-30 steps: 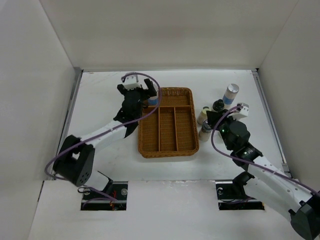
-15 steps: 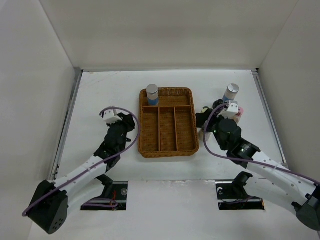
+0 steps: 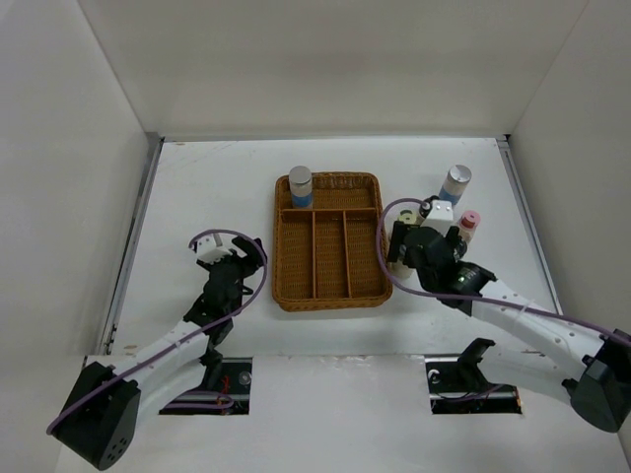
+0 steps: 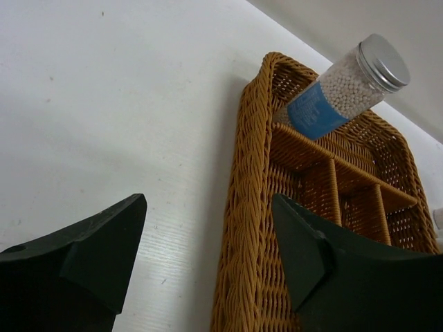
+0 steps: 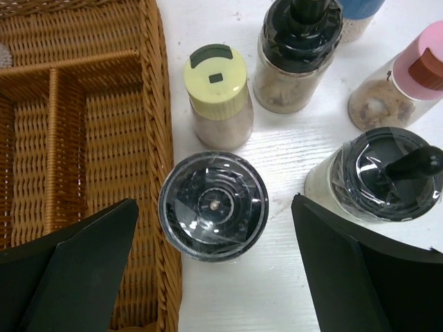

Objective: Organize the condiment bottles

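Observation:
One white blue-banded condiment bottle with a silver cap stands in the back left compartment of the wicker tray; the left wrist view shows this bottle too. My left gripper is open and empty beside the tray's left rim. To the right of the tray, my right gripper hangs open above a dark-capped bottle. Around it stand a cream-capped bottle, two more dark-capped bottles and a pink-capped one. A second white bottle stands behind them.
The tray has one wide back compartment and three long narrow ones, which hold nothing. White walls close in the table on the left, back and right. My right arm stretches across the near right.
My left gripper let go of the white bottle in the tray and pulled back to the tray's near left side. My right gripper opened and moved lower over the bottle cluster.

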Robot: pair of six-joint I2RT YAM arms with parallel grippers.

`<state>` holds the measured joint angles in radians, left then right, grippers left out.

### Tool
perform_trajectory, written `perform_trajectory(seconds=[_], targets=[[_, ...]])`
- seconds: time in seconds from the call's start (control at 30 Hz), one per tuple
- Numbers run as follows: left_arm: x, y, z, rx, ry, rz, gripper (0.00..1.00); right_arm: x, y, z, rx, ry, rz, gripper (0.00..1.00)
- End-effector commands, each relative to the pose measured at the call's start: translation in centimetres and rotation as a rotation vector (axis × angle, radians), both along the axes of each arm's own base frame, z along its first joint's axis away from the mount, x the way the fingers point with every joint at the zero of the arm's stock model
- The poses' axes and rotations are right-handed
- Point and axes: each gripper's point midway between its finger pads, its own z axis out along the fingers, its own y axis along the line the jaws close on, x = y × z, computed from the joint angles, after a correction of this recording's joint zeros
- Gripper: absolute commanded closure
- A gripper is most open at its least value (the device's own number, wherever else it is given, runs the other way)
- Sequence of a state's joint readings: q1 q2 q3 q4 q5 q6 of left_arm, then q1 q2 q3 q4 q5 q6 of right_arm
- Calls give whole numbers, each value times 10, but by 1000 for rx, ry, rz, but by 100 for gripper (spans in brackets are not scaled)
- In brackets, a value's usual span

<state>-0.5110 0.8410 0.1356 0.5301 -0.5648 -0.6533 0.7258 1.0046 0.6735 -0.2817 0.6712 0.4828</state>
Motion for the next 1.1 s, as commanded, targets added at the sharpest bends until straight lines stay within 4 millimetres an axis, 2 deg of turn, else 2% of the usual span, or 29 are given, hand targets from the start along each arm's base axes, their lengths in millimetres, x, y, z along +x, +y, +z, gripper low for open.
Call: perform_trajectory(seconds=[0.0, 0.2, 0.43, 0.6, 0.67, 0.73, 0.9, 0.97, 1.07], targets=[[4, -5, 16, -65, -76, -9, 26, 10, 4, 21, 30, -28, -12, 0], [3, -6, 12, -65, -68, -13, 19, 21, 4, 13, 7, 2, -34, 6], [2, -4, 13, -80, -75, -6, 17, 25, 1, -7, -4, 50, -48, 13], [4, -7, 10, -77, -59, -17, 17, 26, 1, -2, 7, 31, -49, 38], [3, -6, 11, -81, -67, -13, 16, 25, -2, 7, 18, 7, -57, 46], [4, -7, 10, -77, -60, -13, 16, 23, -4, 24, 41, -29, -60, 50], [4, -7, 11, -82, -65, -16, 15, 22, -7, 81, 85, -139, -61, 51], [5, -8, 9, -82, -57, -15, 15, 23, 2, 100, 108, -172, -38, 51], [5, -8, 9, -83, -56, -21, 15, 37, 24, 117, 129, -203, 15, 50]])
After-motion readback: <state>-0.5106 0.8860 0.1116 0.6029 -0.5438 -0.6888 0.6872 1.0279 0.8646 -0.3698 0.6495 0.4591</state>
